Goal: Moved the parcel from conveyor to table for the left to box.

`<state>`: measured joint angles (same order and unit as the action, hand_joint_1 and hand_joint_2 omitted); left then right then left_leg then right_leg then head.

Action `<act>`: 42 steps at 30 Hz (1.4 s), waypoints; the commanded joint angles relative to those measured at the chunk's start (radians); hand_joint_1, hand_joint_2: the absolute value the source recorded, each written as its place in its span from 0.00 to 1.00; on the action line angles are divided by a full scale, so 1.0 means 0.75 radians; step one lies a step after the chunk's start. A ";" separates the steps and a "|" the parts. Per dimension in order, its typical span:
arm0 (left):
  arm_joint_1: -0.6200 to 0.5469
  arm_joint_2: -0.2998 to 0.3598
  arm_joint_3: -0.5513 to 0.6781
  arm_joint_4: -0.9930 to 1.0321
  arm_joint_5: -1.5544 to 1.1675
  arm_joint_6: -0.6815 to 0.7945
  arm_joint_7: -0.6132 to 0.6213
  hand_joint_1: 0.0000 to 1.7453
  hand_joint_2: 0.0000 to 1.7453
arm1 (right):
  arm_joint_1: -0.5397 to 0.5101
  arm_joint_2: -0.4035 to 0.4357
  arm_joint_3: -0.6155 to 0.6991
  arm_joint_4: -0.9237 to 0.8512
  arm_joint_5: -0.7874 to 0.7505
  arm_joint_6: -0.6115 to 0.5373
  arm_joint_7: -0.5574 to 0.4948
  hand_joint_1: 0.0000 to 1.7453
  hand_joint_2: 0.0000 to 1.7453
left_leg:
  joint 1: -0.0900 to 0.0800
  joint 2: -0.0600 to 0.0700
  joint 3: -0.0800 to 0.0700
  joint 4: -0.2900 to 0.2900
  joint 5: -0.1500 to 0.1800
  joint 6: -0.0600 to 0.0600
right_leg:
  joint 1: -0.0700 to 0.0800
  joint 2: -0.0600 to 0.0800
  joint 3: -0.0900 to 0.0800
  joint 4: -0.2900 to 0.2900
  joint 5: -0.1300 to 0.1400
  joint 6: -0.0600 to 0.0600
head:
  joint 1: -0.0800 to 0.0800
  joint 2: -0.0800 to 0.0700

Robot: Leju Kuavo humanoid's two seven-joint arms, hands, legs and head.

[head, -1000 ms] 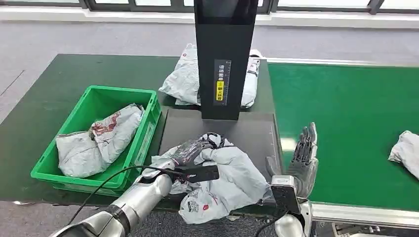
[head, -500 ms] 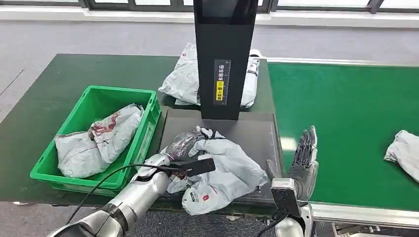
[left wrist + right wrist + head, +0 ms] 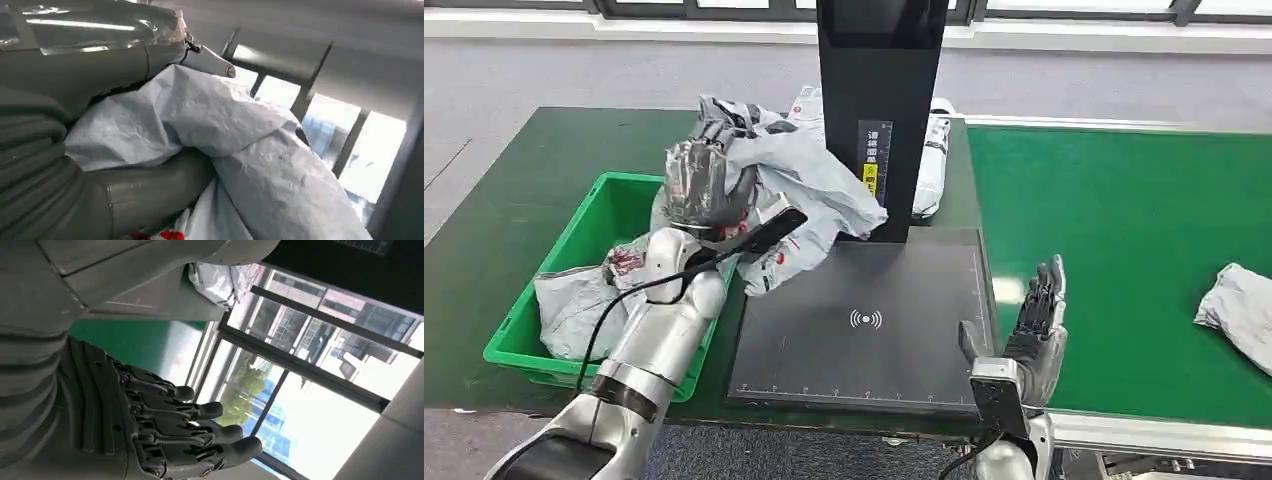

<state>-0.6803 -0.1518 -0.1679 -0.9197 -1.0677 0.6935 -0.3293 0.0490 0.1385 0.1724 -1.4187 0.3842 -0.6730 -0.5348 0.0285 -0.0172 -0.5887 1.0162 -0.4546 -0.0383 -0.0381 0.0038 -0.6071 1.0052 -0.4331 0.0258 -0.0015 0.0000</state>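
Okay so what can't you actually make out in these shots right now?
- Left robot hand, head view: its fingers are buried in the grey parcel it grips.
- Parcel's label: crumpled and too small to read.
- Parcel behind the black scanner column: mostly hidden by the column.
- Green crate: its near side is covered by the left arm.
- Parcel on the conveyor: cut by the frame's right edge.

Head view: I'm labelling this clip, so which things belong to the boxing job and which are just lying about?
In the job:
- left hand holding the grey parcel up
- green crate
- right hand, holding nothing
- conveyor

Lying about:
- black scan pad
- black post
- parcel behind post
- parcel on conveyor
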 commanded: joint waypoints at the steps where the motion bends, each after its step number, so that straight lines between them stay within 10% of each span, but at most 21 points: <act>1: -0.230 -0.051 0.711 0.109 -0.054 0.006 -0.182 1.00 1.00 | -0.036 -0.008 -0.081 0.006 -0.023 -0.034 0.031 0.00 1.00 | 0.000 0.008 0.000 0.001 0.000 0.003 | 0.002 0.005 -0.003 0.001 0.002 -0.005 | 0.000 0.000; 10: -0.178 -0.061 0.889 0.051 -0.161 0.006 -0.221 1.00 1.00 | 0.061 -0.032 -0.065 -0.033 -0.047 -0.034 -0.001 0.00 1.00 | 0.001 0.007 0.001 0.000 0.000 0.002 | 0.002 0.006 -0.003 -0.001 0.002 -0.006 | 0.000 0.000; 13: -0.114 0.040 0.869 0.049 -0.552 0.006 0.150 1.00 1.00 | 0.076 -0.047 -0.025 -0.017 -0.046 -0.034 0.013 0.00 1.00 | 0.001 0.008 0.003 -0.002 0.000 0.003 | 0.003 0.006 -0.001 -0.002 0.002 -0.007 | 0.000 0.000; 15: -0.093 0.341 0.380 0.318 -0.671 0.006 0.782 1.00 1.00 | 0.073 -0.054 0.009 0.006 -0.025 -0.034 0.036 0.00 1.00 | 0.001 0.010 0.003 -0.003 0.000 0.002 | 0.002 0.008 -0.001 -0.003 0.002 -0.007 | 0.000 0.000; 19: -0.168 0.441 0.288 0.712 -0.671 -0.026 0.954 1.00 1.00 | 0.064 -0.064 0.031 0.028 0.005 -0.030 0.081 0.00 1.00 | 0.001 0.018 0.005 -0.005 -0.002 0.000 | 0.002 0.015 -0.003 -0.002 0.003 -0.008 | 0.000 0.000; 20: -0.172 0.438 0.290 0.736 -0.671 -0.056 0.950 1.00 1.00 | 0.063 -0.066 0.032 0.030 0.010 -0.026 0.087 0.00 1.00 | 0.001 0.018 0.009 -0.007 -0.001 -0.001 | 0.003 0.013 -0.002 -0.003 0.004 -0.010 | -0.001 0.000; 21: -0.167 0.418 0.330 0.741 -0.631 -0.070 0.896 0.62 1.00 | 0.065 -0.068 0.029 0.024 0.019 -0.020 0.099 0.00 1.00 | 0.002 0.021 0.006 -0.005 -0.001 -0.002 | 0.003 0.016 -0.006 -0.001 0.004 -0.010 | -0.001 0.000; 22: -0.151 0.397 0.347 0.726 -0.631 -0.100 0.888 0.00 1.00 | 0.068 -0.070 0.026 0.016 0.040 -0.003 0.120 0.00 1.00 | 0.001 0.020 0.005 -0.006 0.000 -0.002 | 0.003 0.014 -0.007 -0.002 0.004 -0.011 | 0.000 0.000; 36: -0.137 0.328 0.475 0.630 -0.407 -0.173 0.632 0.00 1.00 | 0.087 -0.076 0.003 -0.020 0.083 0.045 0.167 0.00 1.00 | 0.001 0.014 -0.001 -0.002 0.001 -0.003 | 0.002 0.012 -0.009 0.001 0.004 -0.009 | 0.000 0.000; 42: -0.148 0.280 0.561 0.494 0.101 -0.230 0.255 0.00 1.00 | 0.071 -0.080 -0.002 0.009 0.093 0.072 0.186 0.00 1.00 | 0.003 0.012 -0.001 -0.002 0.002 0.000 | 0.004 0.009 -0.008 -0.001 0.004 -0.010 | 0.000 0.000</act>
<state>-0.7456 0.0977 0.1621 -0.5127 -1.3035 0.5704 0.0789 0.1236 0.1080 0.1595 -1.4416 0.4543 -0.6356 -0.4089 0.0305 -0.0068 -0.5909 1.0154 -0.4534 -0.0426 -0.0362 0.0141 -0.6158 1.0064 -0.4297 0.0210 -0.0015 0.0000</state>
